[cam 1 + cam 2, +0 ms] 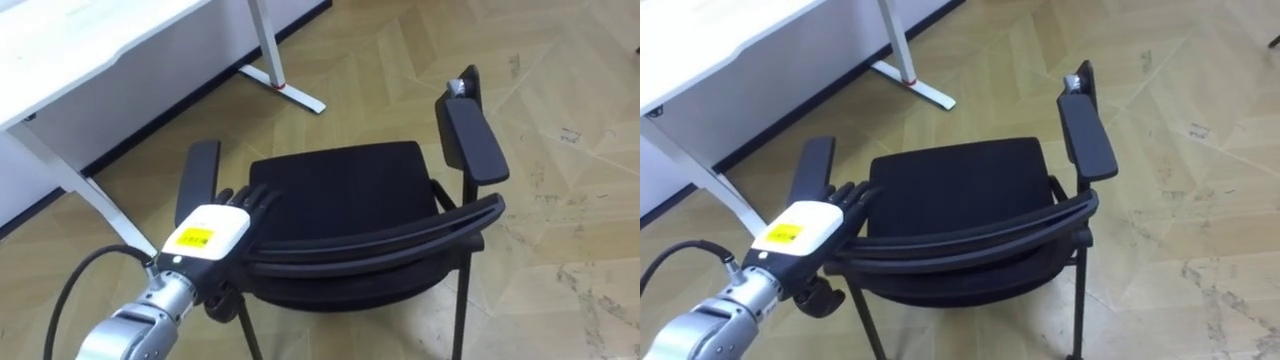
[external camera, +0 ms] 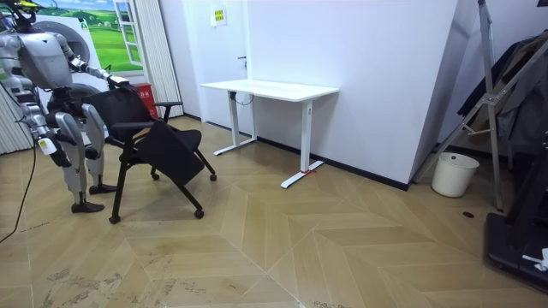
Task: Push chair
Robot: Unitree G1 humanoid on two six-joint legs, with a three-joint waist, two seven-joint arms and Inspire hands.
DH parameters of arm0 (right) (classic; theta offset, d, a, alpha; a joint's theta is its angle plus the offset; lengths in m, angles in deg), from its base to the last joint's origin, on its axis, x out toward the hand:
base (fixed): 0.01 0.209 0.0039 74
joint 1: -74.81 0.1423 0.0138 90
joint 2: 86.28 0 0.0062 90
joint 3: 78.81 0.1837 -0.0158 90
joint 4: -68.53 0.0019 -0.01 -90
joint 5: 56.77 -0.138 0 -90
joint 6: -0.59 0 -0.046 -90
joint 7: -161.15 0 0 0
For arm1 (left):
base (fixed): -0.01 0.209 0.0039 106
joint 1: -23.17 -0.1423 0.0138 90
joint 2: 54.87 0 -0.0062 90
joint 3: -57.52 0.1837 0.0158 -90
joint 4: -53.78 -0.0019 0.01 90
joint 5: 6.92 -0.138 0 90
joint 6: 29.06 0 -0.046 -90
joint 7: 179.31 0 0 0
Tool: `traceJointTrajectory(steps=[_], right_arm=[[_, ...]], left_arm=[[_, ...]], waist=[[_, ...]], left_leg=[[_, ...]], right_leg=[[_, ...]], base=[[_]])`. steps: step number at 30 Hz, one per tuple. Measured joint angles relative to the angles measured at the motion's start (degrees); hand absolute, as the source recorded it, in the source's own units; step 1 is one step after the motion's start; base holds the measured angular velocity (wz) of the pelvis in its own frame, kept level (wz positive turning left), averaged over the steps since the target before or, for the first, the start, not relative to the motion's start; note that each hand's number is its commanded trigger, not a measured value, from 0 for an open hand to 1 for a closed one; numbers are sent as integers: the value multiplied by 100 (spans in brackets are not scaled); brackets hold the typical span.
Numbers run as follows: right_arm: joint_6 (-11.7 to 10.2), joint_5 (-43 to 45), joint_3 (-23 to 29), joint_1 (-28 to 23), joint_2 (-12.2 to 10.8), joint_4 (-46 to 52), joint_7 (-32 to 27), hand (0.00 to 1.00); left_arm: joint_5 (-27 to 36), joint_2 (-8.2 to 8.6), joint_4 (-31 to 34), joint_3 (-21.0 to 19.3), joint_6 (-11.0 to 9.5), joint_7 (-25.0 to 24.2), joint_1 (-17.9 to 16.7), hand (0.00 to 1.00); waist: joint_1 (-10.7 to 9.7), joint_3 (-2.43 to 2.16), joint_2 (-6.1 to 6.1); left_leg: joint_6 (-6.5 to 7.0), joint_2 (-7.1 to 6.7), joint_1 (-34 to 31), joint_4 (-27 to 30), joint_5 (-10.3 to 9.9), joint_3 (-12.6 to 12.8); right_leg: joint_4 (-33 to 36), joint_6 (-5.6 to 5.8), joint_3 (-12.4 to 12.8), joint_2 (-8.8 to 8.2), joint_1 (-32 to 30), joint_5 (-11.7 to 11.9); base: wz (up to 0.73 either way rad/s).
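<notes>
The left hand (image 1: 213,238) lays its fingers (image 1: 252,198) straight and together over one end of the backrest of the chair (image 1: 340,190), whose seat lies just beyond them, so an off-centre push, I'd reckon, could swing it towards the desk (image 1: 90,50).

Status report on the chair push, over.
Left hand open, flat on chair backrest top. Right hand hanging at robot's side. Chair upright. White desk ahead-left, apart from chair.
</notes>
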Motion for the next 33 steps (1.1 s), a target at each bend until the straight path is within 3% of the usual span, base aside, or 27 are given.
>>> traceJointTrajectory(steps=[9, 10, 11, 12, 25, 28, 33], right_arm=[[37, 6, 0, -25, 4, 147, -52, 0], [35, 6, 0, -32, 5, 184, -56, 0], [35, 6, 0, -32, 5, 193, -56, 0], [35, 6, 0, -33, 5, 192, -56, 0], [35, 5, -3, -107, 10, 192, -56, 0], [34, 5, -5, -104, 10, 196, -53, 0], [35, 6, -12, -135, 36, 196, -55, 0]], left_arm=[[-60, 0, 1, 68, 117, 11, 0, 0], [-62, 0, 1, 79, 126, 24, 0, 35], [-65, 0, 0, 106, 137, 52, 0, 55], [-67, 0, -1, 116, 142, 62, 0, 100], [-216, 2, -34, 165, 170, 108, 7, 100], [-216, 84, -185, 179, 218, 123, 178, 100], [-309, 32, -191, 233, 103, 298, 141, 100]], waist=[[-15, -1, -2], [-15, -1, -2], [-15, -1, -2], [-14, -1, -2], [-15, 0, -2], [-25, 11, -20], [-5, 18, -32]], left_leg=[[0, -1, 26, -1, 0, 14], [0, -2, 26, -1, 0, 15], [0, -2, 26, -1, 0, 15], [0, -2, 26, -1, 0, 15], [0, -2, 28, -1, 0, 15], [0, -2, 27, -3, 0, 18], [0, -5, 23, -11, 0, 115]], right_leg=[[-1, 0, 52, 2, 18, 0], [-2, 0, 53, 1, 18, 0], [-4, 0, 53, 2, 20, 0], [-5, 0, 52, 2, 22, 0], [-11, 0, 54, 1, 26, 0], [-19, 0, 53, 3, 22, -1], [-19, 0, 74, -6, 11, -1]], base=[[0], [0], [0], [0], [0], [-2], [-3]])
